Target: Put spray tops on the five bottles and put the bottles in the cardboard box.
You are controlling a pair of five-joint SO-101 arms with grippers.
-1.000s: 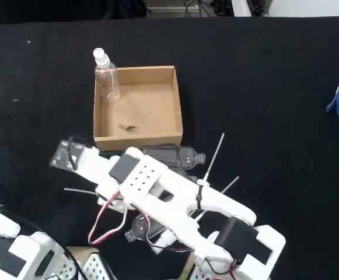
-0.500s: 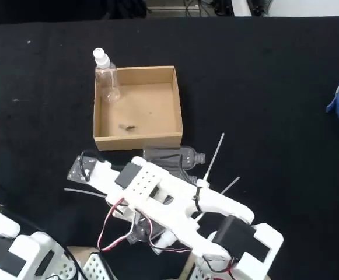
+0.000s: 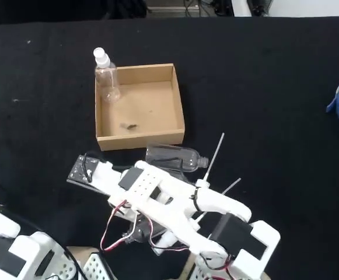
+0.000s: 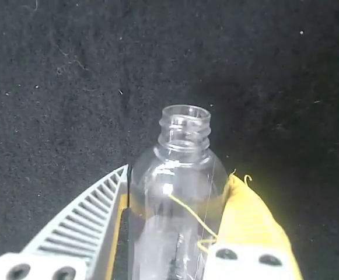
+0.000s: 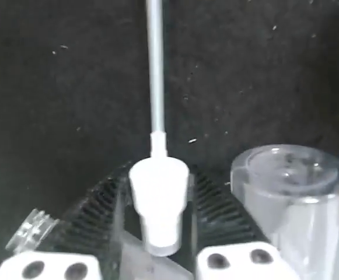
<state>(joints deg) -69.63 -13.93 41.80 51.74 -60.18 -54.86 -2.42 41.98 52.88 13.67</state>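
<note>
Left gripper (image 4: 180, 173) clamps open-necked bottle (image 4: 181, 151) | right gripper (image 5: 157, 175) clamps spray top (image 5: 157, 204) | I watch an arm (image 3: 157, 192) retreat from cardboard box (image 3: 139, 140): capping next.

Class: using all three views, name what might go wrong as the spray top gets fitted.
1. The spray top in the right gripper trails a long thin tube; it may miss or bend at the narrow neck of the clear bottle.
2. The left gripper pinches that smooth bottle, which may slip or twist when pushed.
3. A lying bottle beside the cardboard box sits close to an arm and may get knocked.
</note>
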